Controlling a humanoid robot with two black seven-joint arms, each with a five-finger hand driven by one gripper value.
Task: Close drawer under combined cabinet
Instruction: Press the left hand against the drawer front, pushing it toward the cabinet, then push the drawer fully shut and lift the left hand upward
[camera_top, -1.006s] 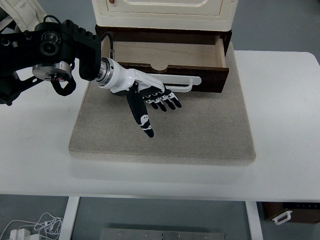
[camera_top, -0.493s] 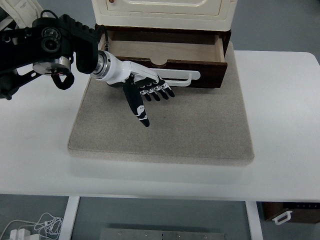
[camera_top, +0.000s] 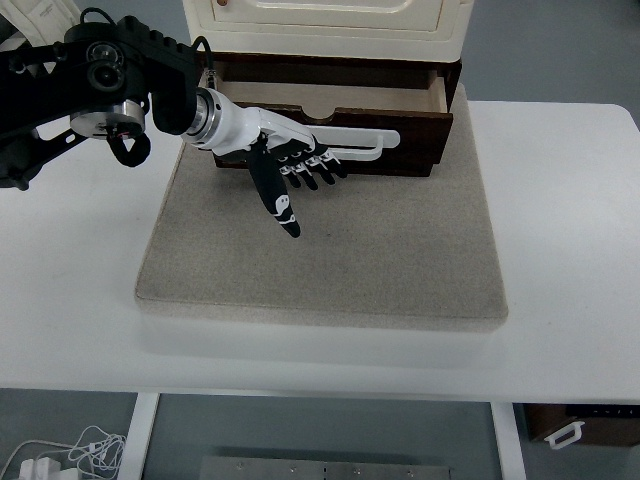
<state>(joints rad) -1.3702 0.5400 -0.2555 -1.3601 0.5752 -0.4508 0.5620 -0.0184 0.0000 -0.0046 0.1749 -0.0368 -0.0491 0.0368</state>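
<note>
The drawer, at upper centre of the frame under the cabinet, stands part-way open, and the left hand lies flat against its dark front by the white handle, fingers stretched out and grasping nothing. To finish well, push straight toward the top of the frame with the palm square on the front. Pressing left of centre as it does, the drawer may skew or the cabinet slide on the mat, so a slow, even push seems safest.

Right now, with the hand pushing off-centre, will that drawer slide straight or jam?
Probably slides: the drawer looks rigid wood and empty, so likely light. The left hand presses left of centre, so it might skew slightly. The cabinet above looks bulky and sits on a mat, so it likely stays put.
</note>
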